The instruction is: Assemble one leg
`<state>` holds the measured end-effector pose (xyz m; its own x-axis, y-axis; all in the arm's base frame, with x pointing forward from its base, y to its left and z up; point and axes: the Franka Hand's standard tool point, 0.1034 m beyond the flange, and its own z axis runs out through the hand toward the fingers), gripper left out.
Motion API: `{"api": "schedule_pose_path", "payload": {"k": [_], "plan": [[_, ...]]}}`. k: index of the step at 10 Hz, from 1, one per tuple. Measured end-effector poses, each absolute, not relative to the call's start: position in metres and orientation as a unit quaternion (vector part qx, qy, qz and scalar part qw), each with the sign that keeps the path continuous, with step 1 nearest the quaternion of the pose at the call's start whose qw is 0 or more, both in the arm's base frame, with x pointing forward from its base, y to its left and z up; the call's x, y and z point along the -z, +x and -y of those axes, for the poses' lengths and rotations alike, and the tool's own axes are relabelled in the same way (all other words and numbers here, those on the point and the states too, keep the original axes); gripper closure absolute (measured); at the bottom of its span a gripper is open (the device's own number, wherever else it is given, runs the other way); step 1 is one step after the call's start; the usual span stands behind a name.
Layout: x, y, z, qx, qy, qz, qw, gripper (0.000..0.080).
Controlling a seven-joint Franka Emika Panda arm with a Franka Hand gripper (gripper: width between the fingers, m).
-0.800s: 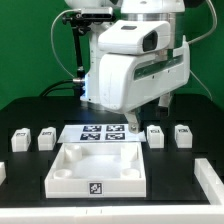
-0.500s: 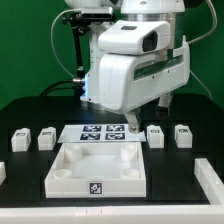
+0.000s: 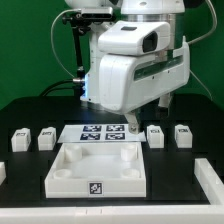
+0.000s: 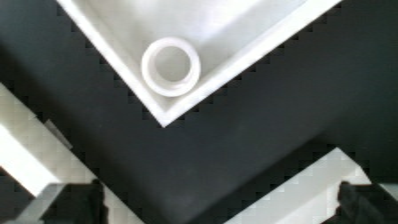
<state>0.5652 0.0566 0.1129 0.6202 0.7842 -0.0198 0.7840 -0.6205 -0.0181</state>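
Four small white legs with tags stand in a row on the black table: two on the exterior view's left (image 3: 20,140) (image 3: 46,138) and two on its right (image 3: 155,134) (image 3: 182,133). The large white square panel (image 3: 97,168) lies in front of them. My gripper (image 3: 135,128) hangs above the table just off the panel's front right corner, in front of the right legs. In the wrist view the gripper (image 4: 217,205) is open and empty, its dark fingertips (image 4: 71,205) wide apart over black table. One panel corner with its round socket (image 4: 171,67) shows ahead.
The marker board (image 3: 100,132) lies flat between the two pairs of legs, just behind the panel. White blocks sit at the table's front corners (image 3: 212,180). White strips (image 4: 311,178) cross the wrist view near the fingers; I cannot tell what they are.
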Motion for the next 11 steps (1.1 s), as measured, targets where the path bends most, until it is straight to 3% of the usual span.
{"api": "schedule_pose_path", "payload": {"k": [4,5,9,11], "plan": [[-0.112,0.564,-0.056,-0.013,-0.89,0.456,0.004,0.015],[-0.105,0.553,-0.052,-0.003,-0.877,0.48,0.001,0.015],[-0.056,0.451,0.006,-0.003,-0.716,0.698,0.008,0.015],[-0.035,0.435,0.013,0.005,-0.686,0.728,0.007,0.015]]}}
